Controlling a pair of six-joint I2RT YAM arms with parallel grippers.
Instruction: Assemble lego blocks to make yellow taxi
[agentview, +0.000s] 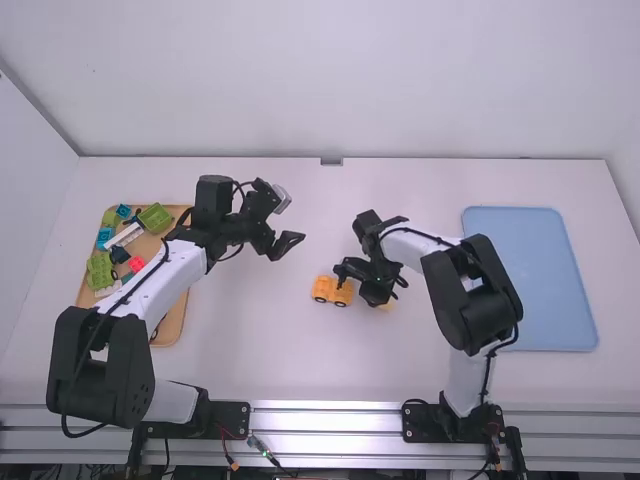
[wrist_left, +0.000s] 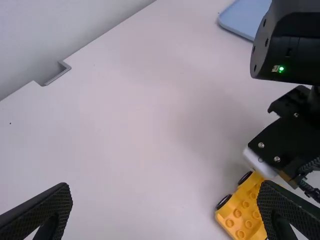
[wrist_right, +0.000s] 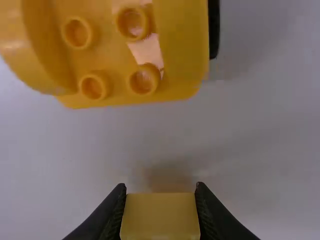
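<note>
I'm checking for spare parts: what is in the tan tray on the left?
The tan tray holds green blocks, blue blocks, a red block and a white piece. The left arm covers part of it, so whatever lies beneath cannot be seen.

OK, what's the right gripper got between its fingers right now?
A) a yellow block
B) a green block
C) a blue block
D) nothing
A: a yellow block sits between the fingertips of the right gripper, touching both.
</note>
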